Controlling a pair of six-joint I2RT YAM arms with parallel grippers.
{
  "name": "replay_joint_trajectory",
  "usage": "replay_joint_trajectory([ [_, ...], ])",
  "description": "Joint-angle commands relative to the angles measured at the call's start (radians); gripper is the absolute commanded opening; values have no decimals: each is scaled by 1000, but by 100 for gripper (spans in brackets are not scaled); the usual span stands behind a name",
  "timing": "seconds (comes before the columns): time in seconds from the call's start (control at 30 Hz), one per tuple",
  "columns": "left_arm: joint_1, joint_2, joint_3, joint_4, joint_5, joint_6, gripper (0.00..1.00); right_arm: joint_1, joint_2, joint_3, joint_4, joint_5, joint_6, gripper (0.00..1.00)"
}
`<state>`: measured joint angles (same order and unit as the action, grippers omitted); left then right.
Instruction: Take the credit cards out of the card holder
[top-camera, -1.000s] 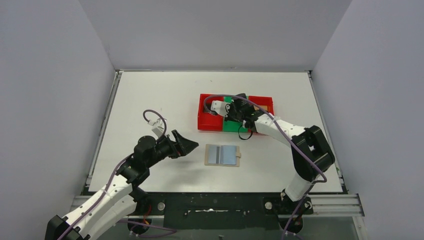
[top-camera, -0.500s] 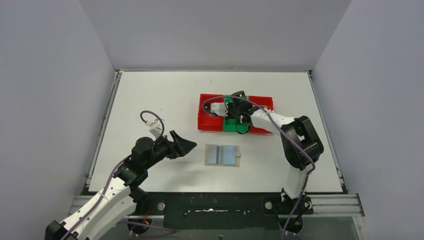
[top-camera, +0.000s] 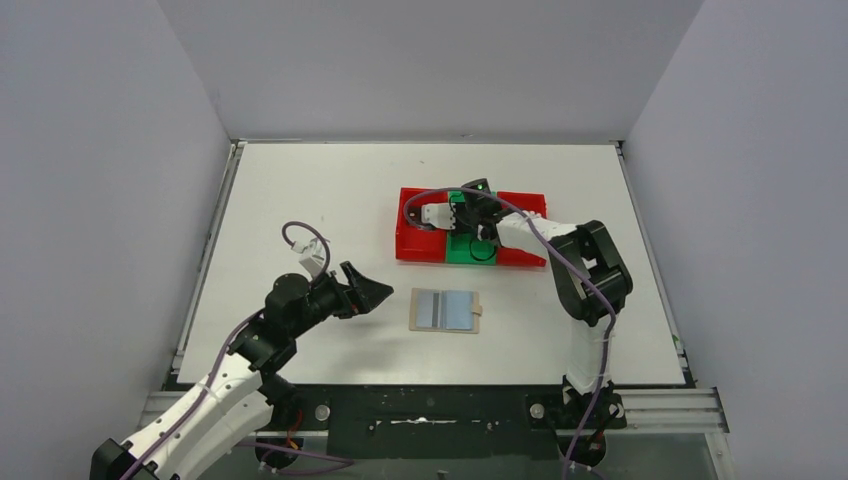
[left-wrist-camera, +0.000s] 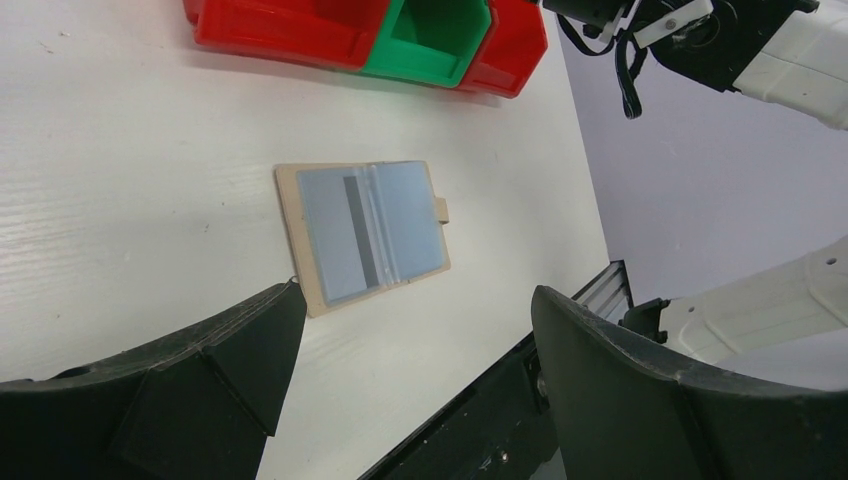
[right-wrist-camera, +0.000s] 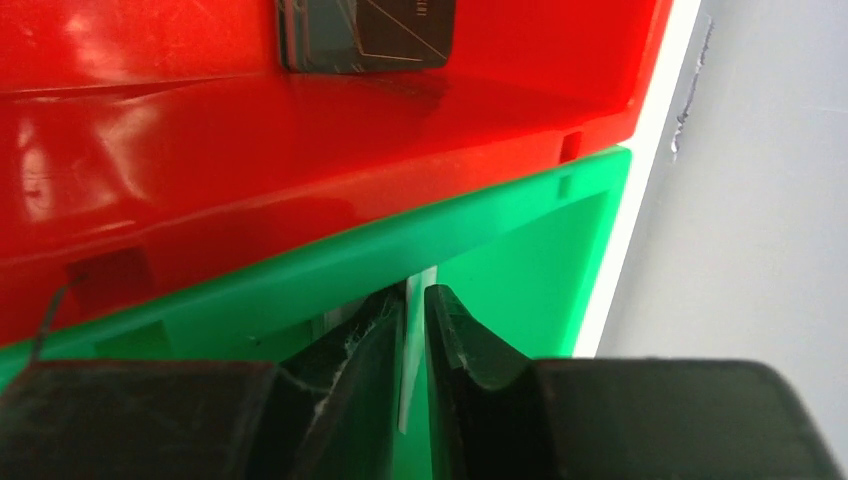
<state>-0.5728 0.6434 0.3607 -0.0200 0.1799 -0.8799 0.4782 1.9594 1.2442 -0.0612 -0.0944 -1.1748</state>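
The card holder lies open and flat on the table, tan with pale blue-grey panels; it also shows in the left wrist view, with a dark stripe beside its fold. My left gripper is open and empty, just left of the holder and apart from it. My right gripper is over the green tray. In the right wrist view its jaws are slightly open and opening around a thin pale credit card, seen edge-on. A dark card lies in the red tray.
Two red trays flank the green one, all joined, behind the holder. The right arm's elbow stands right of the holder. The table's near edge with its black rail lies close to the left gripper.
The right arm's elbow has swung left and back, and its gripper has shifted slightly toward the back of the green tray. The left arm and the holder have barely moved.
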Motion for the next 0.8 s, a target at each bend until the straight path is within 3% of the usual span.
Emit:
replay_joint_trajectory([
  [0.0, 7, 2, 50, 24, -6, 16, 85, -10, -5, 49, 4, -24, -2, 18],
  [0.33, 8, 39, 52, 58, 12, 12, 85, -44, -63, 41, -29, -64, 43, 43],
  [0.77, 8, 68, 43, 96, 60, -15, 85, -62, -176, 14, 21, -145, 175, 53],
])
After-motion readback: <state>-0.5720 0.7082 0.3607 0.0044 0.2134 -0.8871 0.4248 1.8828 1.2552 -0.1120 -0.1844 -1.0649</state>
